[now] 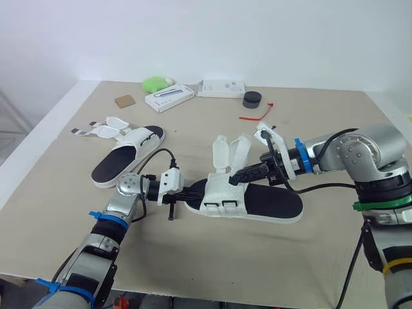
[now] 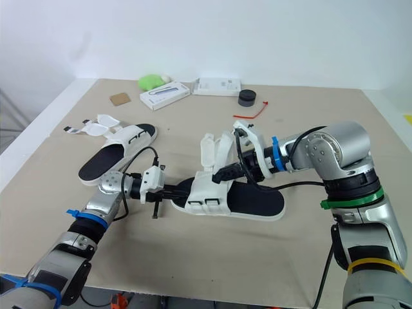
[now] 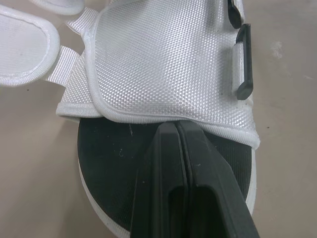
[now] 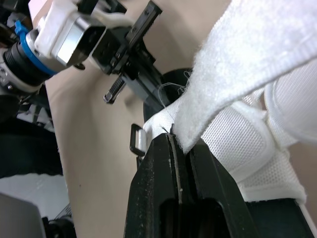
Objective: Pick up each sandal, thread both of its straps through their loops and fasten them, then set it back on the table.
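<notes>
Your right gripper (image 1: 234, 177) pinches a strap (image 1: 240, 149) of the sandal (image 1: 257, 201) lying flat on the table (image 1: 309, 257). Your left gripper (image 1: 201, 190), fingers pressed together, rests on the sandal's left end. The other sandal (image 1: 125, 158) lies well to its left.

Wall (image 1: 257, 38): plain white, across the top of the frame.
Table (image 1: 212, 257): beige top, filling middle and bottom.
Light: soft, even, faint shadows.

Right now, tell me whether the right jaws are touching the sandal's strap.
Touching. The right wrist view shows the right gripper, jaws shut, pinching the white strap.
</notes>
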### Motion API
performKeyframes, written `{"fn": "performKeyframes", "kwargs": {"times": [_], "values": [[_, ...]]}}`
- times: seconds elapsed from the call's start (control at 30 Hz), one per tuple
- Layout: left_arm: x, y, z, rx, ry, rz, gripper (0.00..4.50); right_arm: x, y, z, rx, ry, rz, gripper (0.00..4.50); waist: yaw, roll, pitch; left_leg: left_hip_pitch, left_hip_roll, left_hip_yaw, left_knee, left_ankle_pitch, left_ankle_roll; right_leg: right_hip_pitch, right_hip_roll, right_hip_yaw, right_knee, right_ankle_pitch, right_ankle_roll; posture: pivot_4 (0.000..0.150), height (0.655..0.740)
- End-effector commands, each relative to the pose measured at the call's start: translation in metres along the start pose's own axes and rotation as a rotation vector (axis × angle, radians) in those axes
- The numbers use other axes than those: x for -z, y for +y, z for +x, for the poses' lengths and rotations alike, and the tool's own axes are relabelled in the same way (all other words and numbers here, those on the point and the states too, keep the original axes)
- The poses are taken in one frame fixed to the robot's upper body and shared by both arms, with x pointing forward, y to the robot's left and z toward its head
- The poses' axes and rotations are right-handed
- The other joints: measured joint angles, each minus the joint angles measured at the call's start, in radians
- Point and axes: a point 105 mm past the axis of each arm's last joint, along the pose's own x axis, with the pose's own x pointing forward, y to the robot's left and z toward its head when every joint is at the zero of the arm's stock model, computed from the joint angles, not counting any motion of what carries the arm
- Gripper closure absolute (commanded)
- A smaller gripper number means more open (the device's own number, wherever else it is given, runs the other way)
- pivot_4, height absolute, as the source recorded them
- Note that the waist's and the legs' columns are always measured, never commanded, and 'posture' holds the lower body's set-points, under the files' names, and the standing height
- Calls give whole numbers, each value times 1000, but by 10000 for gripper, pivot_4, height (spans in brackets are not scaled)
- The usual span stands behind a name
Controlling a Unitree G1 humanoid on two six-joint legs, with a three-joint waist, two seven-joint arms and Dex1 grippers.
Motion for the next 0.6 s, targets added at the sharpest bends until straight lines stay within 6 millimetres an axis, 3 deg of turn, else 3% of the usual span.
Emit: {"fn": "performKeyframes", "kwargs": {"times": [0.03, 0.33, 0.6], "values": [[49, -40, 6, 110, 145, -172, 45000, -1, 9, 3, -40, 11, -38, 44705, 1, 0, 0, 0, 0, 0, 0, 0, 0, 0, 0, 0, 0, 0, 0, 1500, 7400], [52, -44, 4, 105, 153, -178, 45000, -2, 29, 7, -148, 52, 0, 44705, 0, 0, 0, 0, 0, 0, 0, 0, 0, 0, 0, 0, 0, 0, 0, 1500, 7400], [50, -43, 7, 93, 140, -178, 45000, 11, 23, 11, -106, 127, 27, 44705, 1, 0, 0, 0, -1, 0, 0, 0, 0, -1, -1, 0, 0, 0, 0, 1500, 7400]]}}
